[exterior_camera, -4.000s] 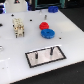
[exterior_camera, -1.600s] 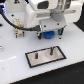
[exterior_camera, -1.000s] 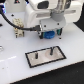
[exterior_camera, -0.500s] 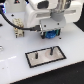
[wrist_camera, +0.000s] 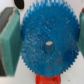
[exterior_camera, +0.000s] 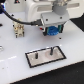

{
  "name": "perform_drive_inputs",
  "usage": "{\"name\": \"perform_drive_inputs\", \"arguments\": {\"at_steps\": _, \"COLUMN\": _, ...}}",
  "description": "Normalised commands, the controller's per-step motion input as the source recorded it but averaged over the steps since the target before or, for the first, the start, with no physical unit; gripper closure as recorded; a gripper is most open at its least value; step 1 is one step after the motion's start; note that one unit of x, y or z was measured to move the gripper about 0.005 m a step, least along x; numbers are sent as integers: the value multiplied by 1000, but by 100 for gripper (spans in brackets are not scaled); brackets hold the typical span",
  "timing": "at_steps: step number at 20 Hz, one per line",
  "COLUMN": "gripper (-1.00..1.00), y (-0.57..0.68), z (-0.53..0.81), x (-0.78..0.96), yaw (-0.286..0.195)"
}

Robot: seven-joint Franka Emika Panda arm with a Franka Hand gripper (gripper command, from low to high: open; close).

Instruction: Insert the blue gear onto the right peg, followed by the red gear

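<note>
Above the white table (exterior_camera: 15, 55), the stiff, light-looking blue gear (wrist_camera: 46, 44) was gripped by its toothed rim between the gripper (exterior_camera: 53, 31) jaws, beside the red gear (wrist_camera: 50, 79).

Blue gear (wrist_camera: 44, 46): looked like matt plastic, face finely speckled. Red gear (wrist_camera: 49, 79): smooth plastic, slight sheen. Finger pads (wrist_camera: 10, 42): dull teal, rubbery-looking. Table (exterior_camera: 15, 52): smooth white, faintly glossy
</note>
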Motion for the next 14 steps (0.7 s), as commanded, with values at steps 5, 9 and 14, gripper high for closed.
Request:
{"name": "perform_drive_inputs", "arguments": {"at_steps": 5, "gripper": 100, "y": -126, "z": 472, "x": 703, "yaw": 0}}
{"name": "perform_drive_inputs", "arguments": {"at_steps": 9, "gripper": 100, "y": -166, "z": 436, "x": 768, "yaw": 0}}
{"name": "perform_drive_inputs", "arguments": {"at_steps": 14, "gripper": 100, "y": -261, "z": 332, "x": 787, "yaw": 0}}
